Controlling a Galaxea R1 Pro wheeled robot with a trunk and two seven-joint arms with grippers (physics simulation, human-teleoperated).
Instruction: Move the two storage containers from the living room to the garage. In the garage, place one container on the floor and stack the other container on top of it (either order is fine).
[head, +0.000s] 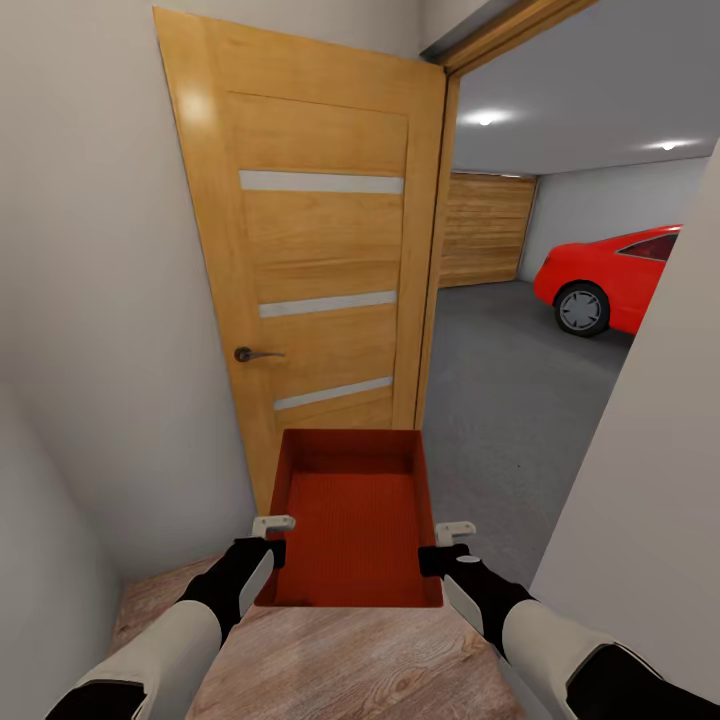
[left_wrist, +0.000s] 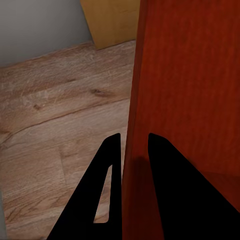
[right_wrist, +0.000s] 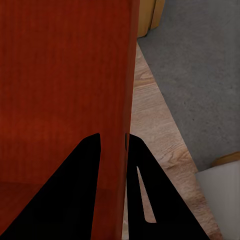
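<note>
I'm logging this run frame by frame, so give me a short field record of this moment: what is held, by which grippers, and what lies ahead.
held item: storage container, orange-red, open side up
left gripper: shut on the container's left wall
right gripper: shut on its right wall
underfoot: light wood-plank floor
ahead left: wooden door, swung open
ahead right: garage floor, dark grey
in garage: red car, plank garage door

Open wood door (head: 320, 260), red car (head: 620, 275) beyond.

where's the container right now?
In the head view the storage container sits low and centre, held between the left gripper and right gripper, just before the open wooden door to the garage.
</note>
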